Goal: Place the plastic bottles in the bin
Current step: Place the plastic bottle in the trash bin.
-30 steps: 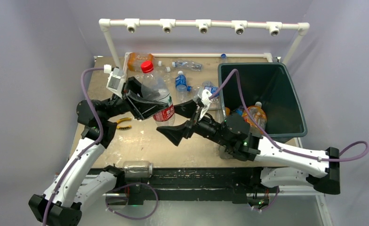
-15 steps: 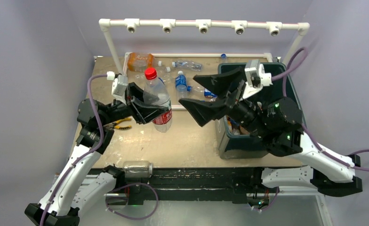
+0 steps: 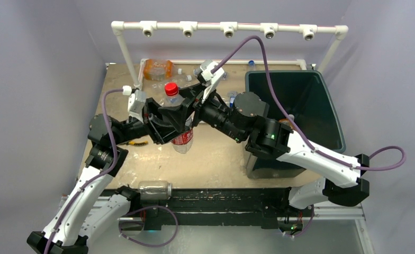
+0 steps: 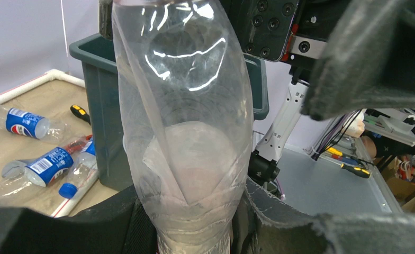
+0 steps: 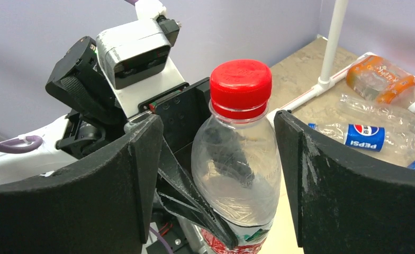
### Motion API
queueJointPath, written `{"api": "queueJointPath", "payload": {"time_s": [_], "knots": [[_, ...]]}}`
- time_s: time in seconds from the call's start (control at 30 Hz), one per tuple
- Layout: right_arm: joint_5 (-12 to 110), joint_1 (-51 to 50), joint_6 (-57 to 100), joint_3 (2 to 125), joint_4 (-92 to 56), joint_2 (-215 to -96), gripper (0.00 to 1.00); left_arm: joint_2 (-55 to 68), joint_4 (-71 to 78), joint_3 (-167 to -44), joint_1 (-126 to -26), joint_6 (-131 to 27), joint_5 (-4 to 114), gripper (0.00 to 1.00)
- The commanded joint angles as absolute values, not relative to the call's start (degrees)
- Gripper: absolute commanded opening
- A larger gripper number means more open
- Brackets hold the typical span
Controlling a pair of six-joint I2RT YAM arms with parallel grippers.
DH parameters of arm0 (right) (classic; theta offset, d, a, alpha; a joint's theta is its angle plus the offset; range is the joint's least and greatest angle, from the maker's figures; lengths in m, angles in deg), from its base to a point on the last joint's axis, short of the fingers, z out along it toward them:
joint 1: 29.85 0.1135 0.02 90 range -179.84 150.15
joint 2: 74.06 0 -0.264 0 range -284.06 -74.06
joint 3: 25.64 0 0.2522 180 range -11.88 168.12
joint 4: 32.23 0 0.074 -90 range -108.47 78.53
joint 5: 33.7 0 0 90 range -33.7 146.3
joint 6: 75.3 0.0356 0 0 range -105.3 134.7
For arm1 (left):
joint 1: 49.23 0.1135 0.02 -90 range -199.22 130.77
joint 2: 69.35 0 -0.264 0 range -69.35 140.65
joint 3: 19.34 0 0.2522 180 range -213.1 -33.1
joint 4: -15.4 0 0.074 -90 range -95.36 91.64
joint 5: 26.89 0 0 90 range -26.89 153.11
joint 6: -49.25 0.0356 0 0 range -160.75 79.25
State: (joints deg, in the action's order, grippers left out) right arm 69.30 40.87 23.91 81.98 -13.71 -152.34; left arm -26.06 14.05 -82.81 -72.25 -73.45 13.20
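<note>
Top view: the bottle (image 3: 182,138) stands upright, left of the bin (image 3: 300,95), and the left gripper (image 3: 165,126) clamps it around the middle of the body. The right gripper (image 3: 188,103) reaches in from the bin side at the cap (image 3: 171,88) end, so it looks the likelier arm to carry the bottle over.

Left wrist: the left fingers (image 4: 89,225) pinch the clear body around its middle, and the long axis runs straight up in front of the bin.

Right wrist: the right fingers (image 5: 115,180) straddle the shoulder below the cap, spread with a gap on each side, touching nothing.
</note>
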Motion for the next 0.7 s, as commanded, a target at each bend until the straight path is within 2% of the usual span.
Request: {"api": "queueJointPath", "payload": {"time_s": [0.0,0.2,0.37,0.57,0.67], "knots": [[70.99,41.08,23.49,86.28,-13.19,-152.19,0.76,-27.22,14.48,-82.68,-72.86,-70.85,12.83,0.19],[72.12,41.08,23.93,89.07,-12.01,-154.61,0.68,-28.12,12.17,-82.86,-73.43,-69.06,13.1,0.18],[72.21,40.97,24.08,93.36,-8.18,-157.53,0.5,-28.81,10.53,-82.84,-73.74,-67.36,14.04,0.18],[72.61,40.82,24.71,93.68,-4.37,-157.81,0.46,-28.96,10.13,-83.09,-74.01,-66.86,14.41,0.18],[73.18,40.73,24.81,93.33,-3.59,-157.14,0.34,-29.01,10.16,-82.97,-74.1,-66.81,14.53,0.18]]}}
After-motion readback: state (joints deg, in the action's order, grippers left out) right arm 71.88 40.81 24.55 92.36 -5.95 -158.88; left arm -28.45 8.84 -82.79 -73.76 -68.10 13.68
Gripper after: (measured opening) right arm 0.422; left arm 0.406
